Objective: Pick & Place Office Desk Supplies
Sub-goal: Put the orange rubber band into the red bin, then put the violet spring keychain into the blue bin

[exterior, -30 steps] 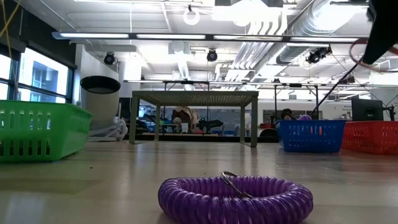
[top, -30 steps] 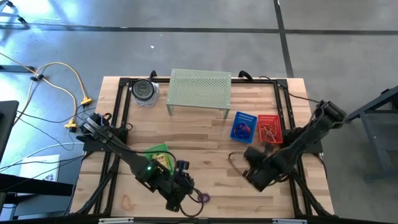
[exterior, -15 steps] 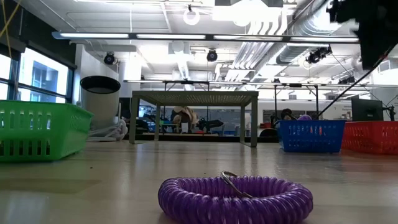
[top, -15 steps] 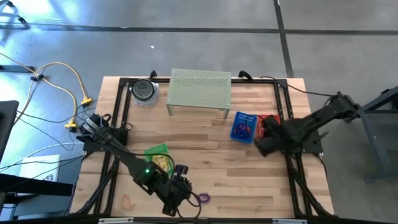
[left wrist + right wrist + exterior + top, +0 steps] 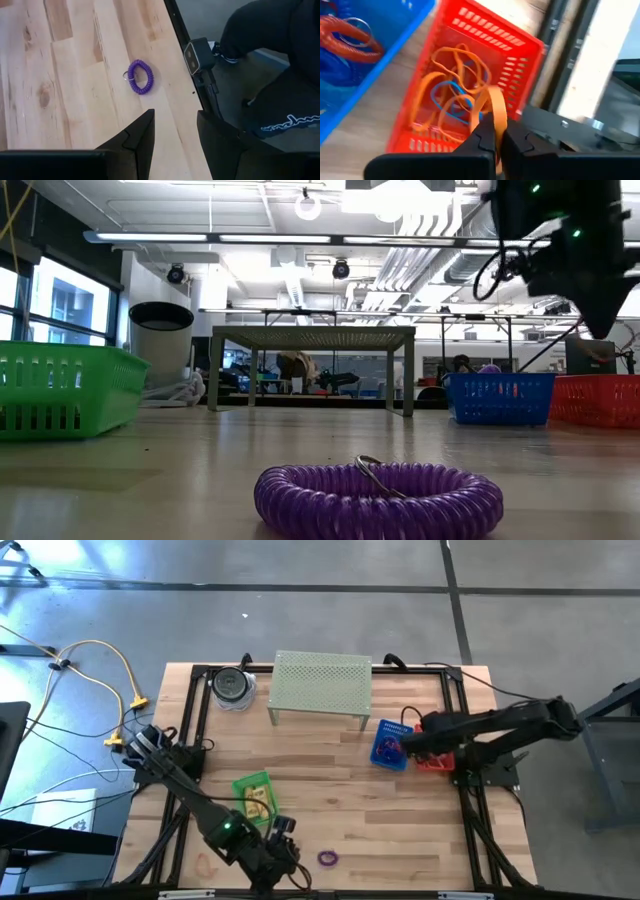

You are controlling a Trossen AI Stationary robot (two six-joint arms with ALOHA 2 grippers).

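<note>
Right gripper: the right gripper (image 5: 496, 137) hung over the red basket (image 5: 520, 47), fingers pressed together on an orange rubber band (image 5: 495, 107), not yet let go.
Red basket: it already held a tangle of orange bands (image 5: 452, 75) and a blue band (image 5: 451, 97).
Blue basket: the blue basket (image 5: 391, 744), just beside the red one, held coiled loops, an orange-red one (image 5: 350, 37) among them.
Left gripper: the left gripper (image 5: 175, 132) hovered near the table's (image 5: 330, 785) front edge, fingers partly spread and empty, pointed toward the purple coil.
Purple coil: the purple coil (image 5: 139, 77) with its small metal ring lay loose on the wood, apart from every basket.
Green basket: the green basket (image 5: 255, 793) near the left arm held yellow items, too small to identify.
Done: most supplies seemed sorted into the three baskets.
Left: dropping the pinched band, then collecting the purple coil; a faint loop (image 5: 206, 864) at the front left corner may also remain.
</note>
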